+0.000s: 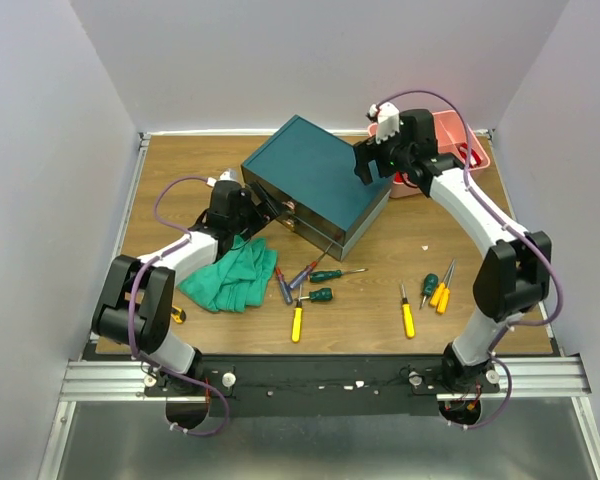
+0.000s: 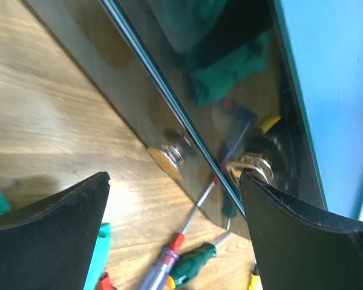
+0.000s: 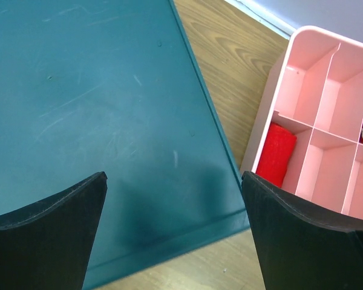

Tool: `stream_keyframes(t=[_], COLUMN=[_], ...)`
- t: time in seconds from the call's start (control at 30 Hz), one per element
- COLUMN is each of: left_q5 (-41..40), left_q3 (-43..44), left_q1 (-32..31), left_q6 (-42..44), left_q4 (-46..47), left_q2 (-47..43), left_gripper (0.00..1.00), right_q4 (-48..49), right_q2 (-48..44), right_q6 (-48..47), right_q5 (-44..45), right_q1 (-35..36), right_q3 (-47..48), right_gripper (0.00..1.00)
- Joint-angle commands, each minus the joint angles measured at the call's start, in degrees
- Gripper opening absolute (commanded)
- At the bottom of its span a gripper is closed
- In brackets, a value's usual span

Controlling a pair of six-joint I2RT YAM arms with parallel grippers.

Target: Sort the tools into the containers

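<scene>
Enclosing the wooden table [image 1: 165, 165] stand pale walls [image 1: 320, 60]; left gripper [image 2: 174, 175] and right gripper [image 3: 173, 175] gape wide, empty

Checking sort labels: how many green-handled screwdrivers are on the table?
3. Two lie just in front of the teal box: the upper green screwdriver and the lower green screwdriver. The right green screwdriver lies apart, farther right. Others may hide under the green cloth.

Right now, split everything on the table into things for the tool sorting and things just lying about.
For the job: screwdrivers, teal drawer box.
Lying about: green cloth, pink divided tray.
</scene>
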Motion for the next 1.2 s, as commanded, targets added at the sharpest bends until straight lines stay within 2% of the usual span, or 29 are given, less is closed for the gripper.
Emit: stream_keyframes(t=[0.0,0.23,0.4,0.53,0.87,1.17], left_q5=[1.82,0.76,-0.11,-0.03,1.38,-1.25], left_q3=[2.39,4.76,5.55,6.60,8.63,10.82], left_q1=[-1.66,-2.19,-2.28,-2.37,-2.63,-2.89], left_q6=[-3.46,0.31,-0.12,-1.62,1.89,1.11], left_q4=[1.47,-2.05,-2.74,-1.87,-2.75,-6.16], left_q2=[1.25,-2.09,0.09,1.51,0.10,2.65], left_gripper=[0.99,0.99,0.99,0.99,0.99,0.99], right_q4=[1.47,1.99,2.35,4.10,7.09,7.70], right_q2=[4.81,13.51,20.71,23.36,30.56,30.57], right_q6=[0.76,0.50,-1.69,-3.72,-7.32,-7.94], right_q5=[3.07,4.04,8.34,10.72,17.13,17.40], right_q1=[0.28,1.24,2.74,3.62,3.97,4.85], right_q3=[5.34,15.27,21.33,21.87,26.79,26.44], right_gripper=[1.00,1.00,1.00,1.00,1.00,1.00])
